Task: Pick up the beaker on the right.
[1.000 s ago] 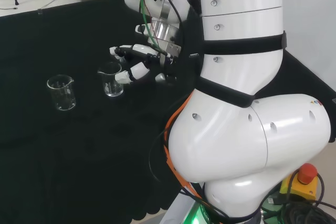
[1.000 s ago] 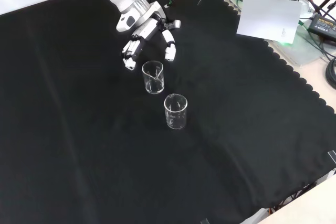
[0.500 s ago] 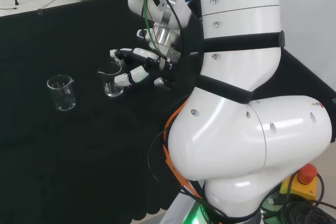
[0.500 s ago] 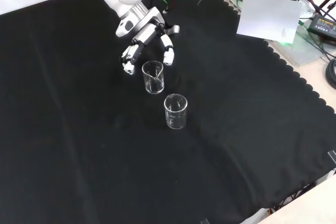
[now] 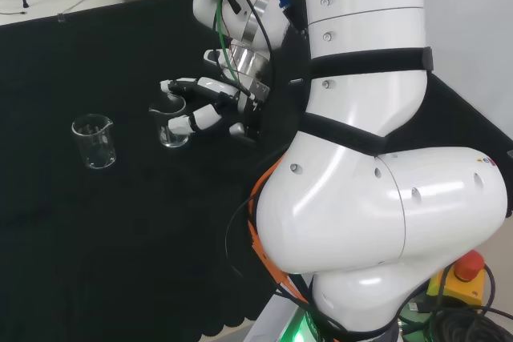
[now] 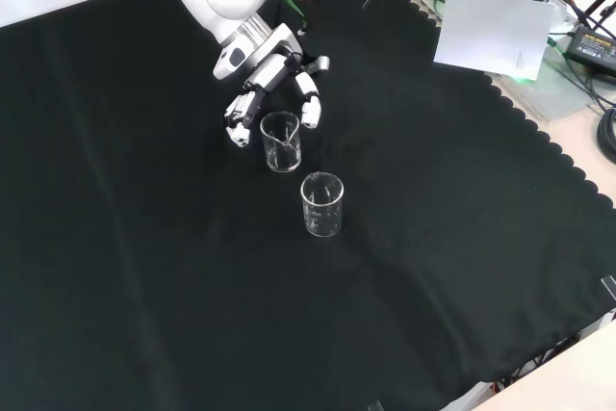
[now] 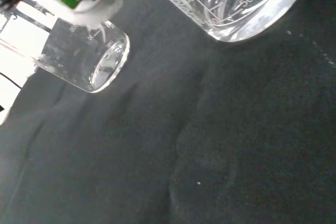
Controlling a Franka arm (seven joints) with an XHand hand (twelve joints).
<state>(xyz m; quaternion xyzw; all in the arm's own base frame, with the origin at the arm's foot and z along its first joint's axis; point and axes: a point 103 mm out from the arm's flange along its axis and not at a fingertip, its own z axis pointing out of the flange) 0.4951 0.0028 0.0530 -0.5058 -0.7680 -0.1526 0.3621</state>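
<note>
Right beaker (image 5: 170, 124), between open hand's (image 5: 210, 102) fingers

Bench under black cloth (image 6: 173, 267) — two clear glass beakers upright, one (image 6: 281, 141) near the other (image 6: 322, 204).

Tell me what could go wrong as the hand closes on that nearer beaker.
The hand is open, its fingers straddling the near beaker without gripping; an uneven close could tip this light, clear glass. The second beaker stands just beyond it, so a shoved or toppled beaker might strike it.
</note>
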